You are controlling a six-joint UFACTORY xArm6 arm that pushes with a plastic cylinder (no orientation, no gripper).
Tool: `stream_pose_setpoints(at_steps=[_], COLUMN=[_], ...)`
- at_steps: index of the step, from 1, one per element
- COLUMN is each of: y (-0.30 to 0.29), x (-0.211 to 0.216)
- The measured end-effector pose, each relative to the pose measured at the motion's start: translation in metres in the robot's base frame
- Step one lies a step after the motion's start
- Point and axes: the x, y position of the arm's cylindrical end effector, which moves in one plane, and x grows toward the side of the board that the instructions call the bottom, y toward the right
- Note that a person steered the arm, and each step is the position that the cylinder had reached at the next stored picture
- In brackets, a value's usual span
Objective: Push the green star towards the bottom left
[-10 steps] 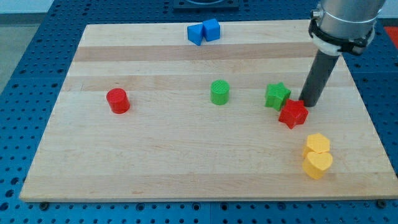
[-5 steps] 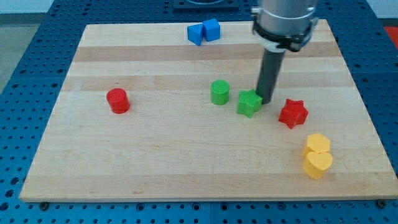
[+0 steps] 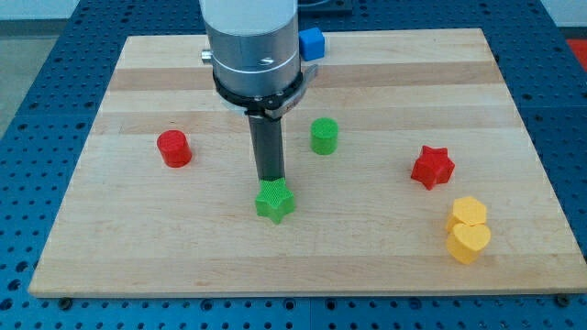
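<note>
Where the rod comes down at the frame's centre, you see my tip (image 3: 270,180) touching the green star (image 3: 275,201) from behind; the tool has no jaws, and the star lies on the desk (image 3: 138,247).

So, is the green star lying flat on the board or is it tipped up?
Flat. The green star shows its whole top face and sits level on the board, with my tip at its far edge.
</note>
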Motion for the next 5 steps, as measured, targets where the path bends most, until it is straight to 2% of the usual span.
stream_pose_setpoints(at_steps=[2, 5], y=[0.034, 0.026], x=[0.003, 0.045])
